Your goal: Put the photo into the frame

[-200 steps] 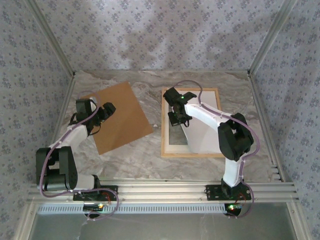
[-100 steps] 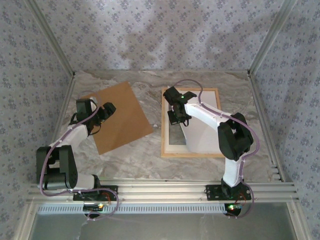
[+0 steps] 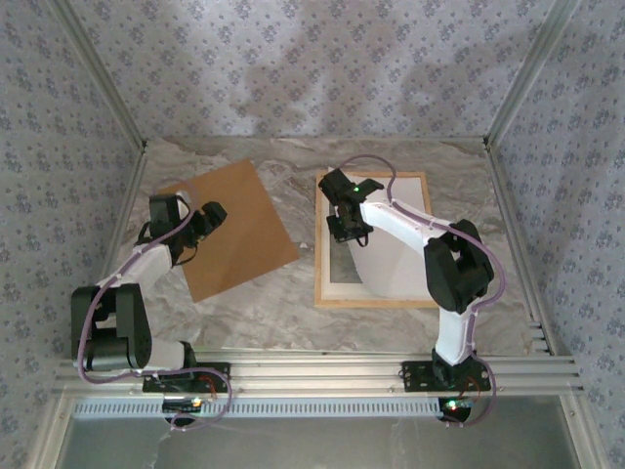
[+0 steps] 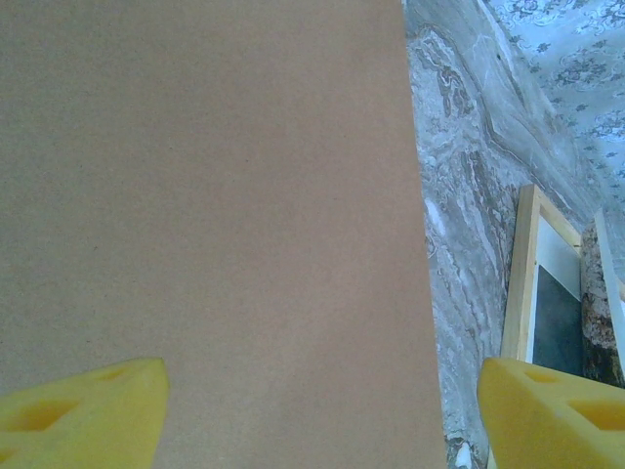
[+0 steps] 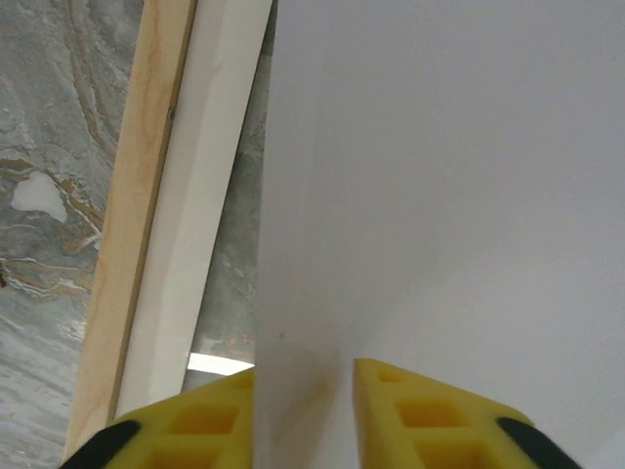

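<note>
Photo, pale back up, lies over the frame, long axis running away from the bases, its left edge between the slightly parted jaws of the right gripper.

Tan frame, plain brown board

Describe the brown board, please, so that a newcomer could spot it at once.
On the marbled table, look to the left half. The brown board lies flat, turned askew. It is plain and solid, unlike the wooden frame on the right.
</note>
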